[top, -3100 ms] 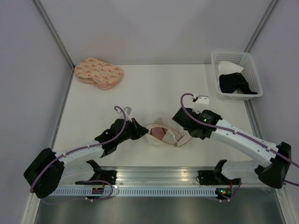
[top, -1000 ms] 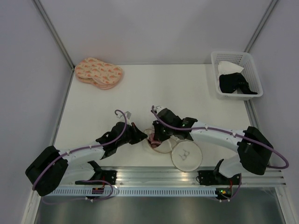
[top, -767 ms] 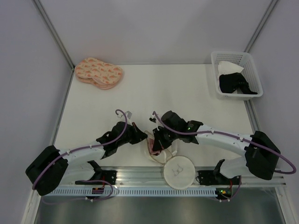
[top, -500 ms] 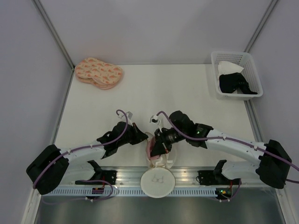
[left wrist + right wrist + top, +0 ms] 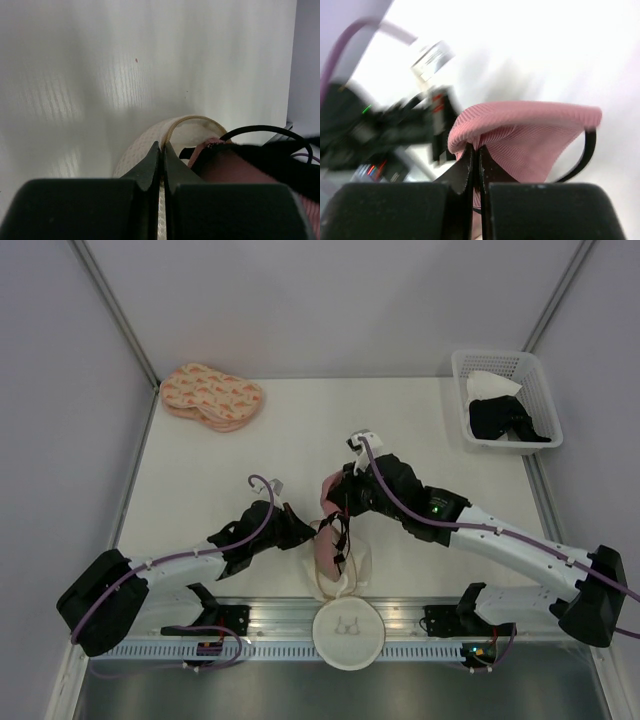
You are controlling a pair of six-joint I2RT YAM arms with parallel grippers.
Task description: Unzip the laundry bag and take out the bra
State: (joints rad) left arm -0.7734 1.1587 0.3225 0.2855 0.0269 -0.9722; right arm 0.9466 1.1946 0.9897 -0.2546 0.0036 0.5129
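The laundry bag (image 5: 352, 568) lies open near the table's front edge, and its round cream face with the small drawing (image 5: 348, 632) hangs over the front rail. My left gripper (image 5: 308, 530) is shut on the bag's mesh rim (image 5: 142, 147) by the zipper edge. My right gripper (image 5: 336, 498) is shut on the pink bra (image 5: 325, 545), holding it above the bag. One end of the bra still trails into the opening. In the right wrist view the ribbed pink fabric (image 5: 530, 135) folds over my shut jaws, with a dark strap (image 5: 585, 150) looping beside it. The left wrist view shows the bra (image 5: 235, 167) just right of my fingers.
Peach patterned oval pads (image 5: 212, 395) lie at the back left. A white lattice basket (image 5: 458, 390) at the back right holds a black garment (image 5: 505, 418) and white cloth. The metal rail (image 5: 250, 618) runs along the front edge.
My right gripper has risen and drawn back with the bra, pulling it up out of the bag. The bag's round face swung from the right down over the front rail. The left gripper held still.
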